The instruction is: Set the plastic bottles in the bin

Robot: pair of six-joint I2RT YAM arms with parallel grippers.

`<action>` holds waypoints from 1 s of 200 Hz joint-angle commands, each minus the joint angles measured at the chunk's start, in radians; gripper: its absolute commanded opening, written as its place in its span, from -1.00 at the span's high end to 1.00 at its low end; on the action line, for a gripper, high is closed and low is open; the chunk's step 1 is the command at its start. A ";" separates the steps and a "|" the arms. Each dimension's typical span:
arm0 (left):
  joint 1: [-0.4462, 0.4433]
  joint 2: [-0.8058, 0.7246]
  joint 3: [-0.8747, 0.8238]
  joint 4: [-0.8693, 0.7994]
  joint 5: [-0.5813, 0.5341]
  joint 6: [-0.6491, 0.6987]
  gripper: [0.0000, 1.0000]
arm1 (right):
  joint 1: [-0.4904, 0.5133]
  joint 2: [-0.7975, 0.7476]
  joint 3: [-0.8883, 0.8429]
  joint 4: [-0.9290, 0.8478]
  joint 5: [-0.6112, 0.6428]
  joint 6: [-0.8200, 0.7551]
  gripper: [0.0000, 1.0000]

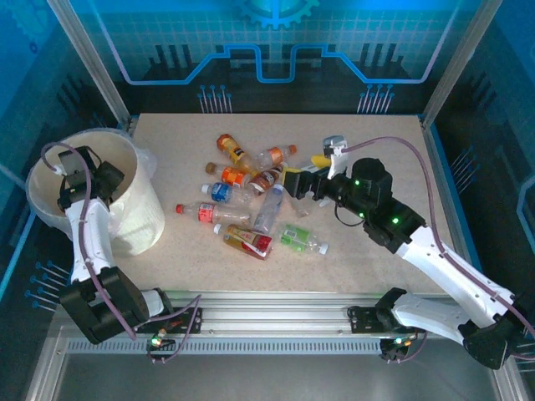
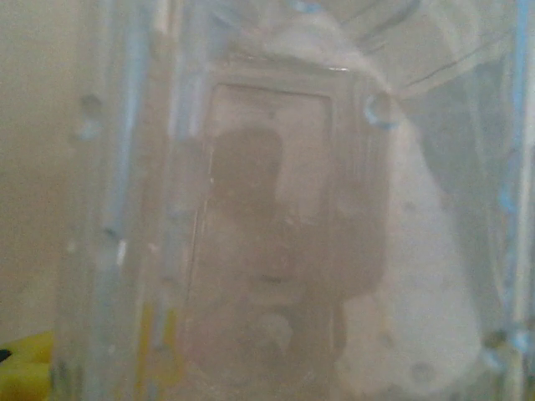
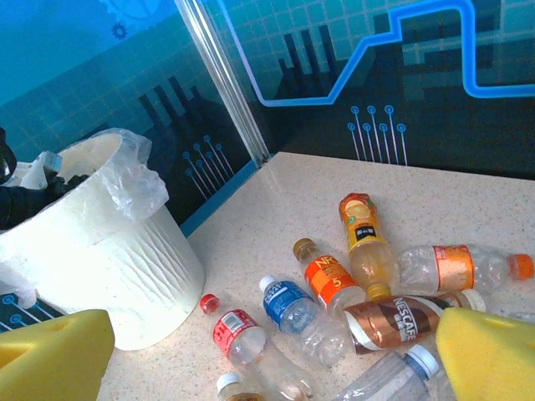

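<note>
Along the near edge, a bare strip of beige speckled tabletop (image 1: 276,276) runs between the arm bases and the bottles. There is more free room at the far right corner and along the far edge, before the blue patterned back wall (image 1: 276,50).

Nearest, a green-labelled clear plastic bottle (image 1: 299,240) lies on its side, long axis left to right, cap to the right. Just left of it, a red-and-orange-labelled plastic bottle (image 1: 248,241) lies flat at a slight slant. A red-labelled clear plastic bottle (image 1: 205,212) lies left to right, its red cap toward the bin.

The right gripper (image 1: 294,180) hangs over the pile's right side, its yellow pads (image 3: 50,355) spread wide with nothing between them. Below it, a brown-labelled plastic bottle (image 3: 393,322) reads "NESCAFE", and an orange-labelled plastic bottle (image 3: 328,280) shows a "5". Farthest, an orange plastic juice bottle (image 1: 231,150) points its cap near-right.

At the left edge, the round cream-white plastic bin (image 1: 138,217) stands upright, with a clear liner over its rim. The left gripper (image 1: 71,171) sits in the bin's mouth. Its wrist view gives blurred clear plastic close to the lens, but its jaws stand partly open, though I cannot tell whether they are moving.
</note>
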 commanded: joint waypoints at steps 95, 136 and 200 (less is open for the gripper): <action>0.006 -0.102 0.050 -0.042 0.063 -0.038 -0.98 | -0.015 0.029 -0.010 -0.142 0.060 0.033 -0.99; 0.007 -0.195 0.064 -0.045 0.093 -0.067 -0.98 | -0.007 0.131 -0.011 -0.280 -0.001 -0.120 -1.00; 0.006 -0.332 0.025 0.076 0.318 -0.152 -0.98 | 0.000 0.221 -0.111 -0.317 -0.047 -0.333 -0.99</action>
